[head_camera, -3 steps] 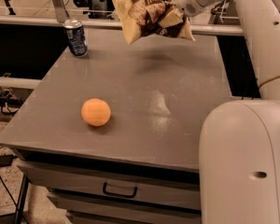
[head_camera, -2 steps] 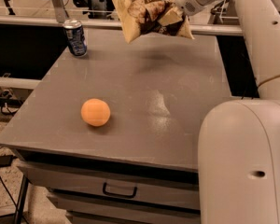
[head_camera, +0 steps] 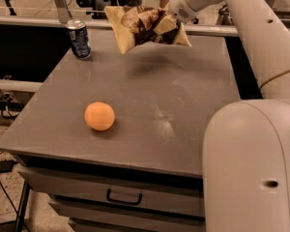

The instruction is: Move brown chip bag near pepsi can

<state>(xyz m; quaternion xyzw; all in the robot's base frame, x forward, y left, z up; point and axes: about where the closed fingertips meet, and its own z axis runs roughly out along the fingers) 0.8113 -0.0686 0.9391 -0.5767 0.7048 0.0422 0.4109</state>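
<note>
The brown chip bag (head_camera: 137,27), dark brown in the middle with cream-yellow ends, hangs in the air above the far part of the grey table (head_camera: 193,105). My gripper (head_camera: 167,22) is shut on the bag's right side and holds it up, tilted. The pepsi can (head_camera: 79,38), dark blue with a silver top, stands upright at the table's far left corner, to the left of the bag and apart from it.
An orange ball (head_camera: 99,116) lies on the table's near left. My white arm (head_camera: 261,47) reaches over the right side and its bulky base (head_camera: 251,168) stands at the near right. The table's front holds a drawer with a handle (head_camera: 124,197). A rail (head_camera: 29,21) runs behind the table.
The held bag has shifted slightly to the left, toward the can. The can and ball have not moved.
</note>
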